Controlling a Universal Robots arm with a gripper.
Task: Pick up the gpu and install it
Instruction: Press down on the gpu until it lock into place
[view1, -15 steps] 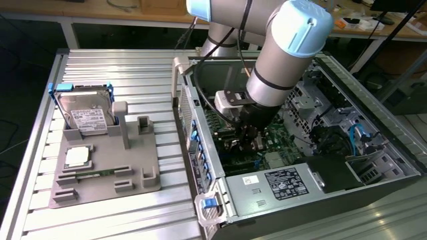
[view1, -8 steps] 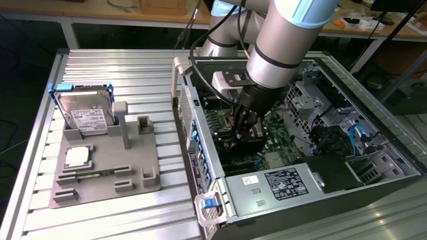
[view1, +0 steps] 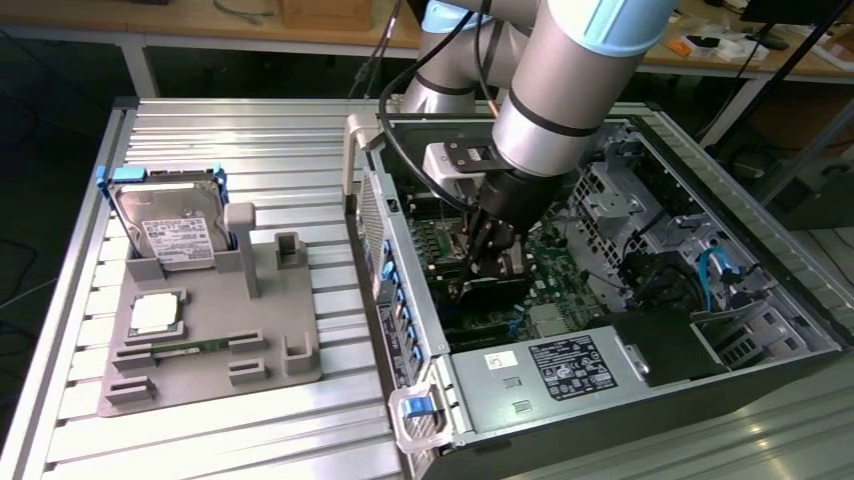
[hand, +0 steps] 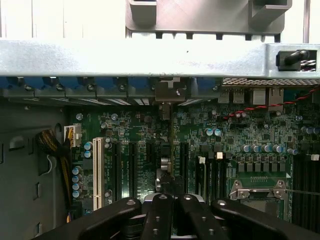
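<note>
The arm reaches down into the open computer case, which lies on its side on the slatted metal tabletop. Its pincer is clenched on the gpu, gripping the card's upper edge and holding it on edge just over the green motherboard. In the wrist view the pincer sits above the row of black expansion slots, with the thin card seen edge-on, running toward the case's rear wall. Well apart, toward the exterior view's left, a grey parts holder carries a hard drive standing in a blue frame.
</note>
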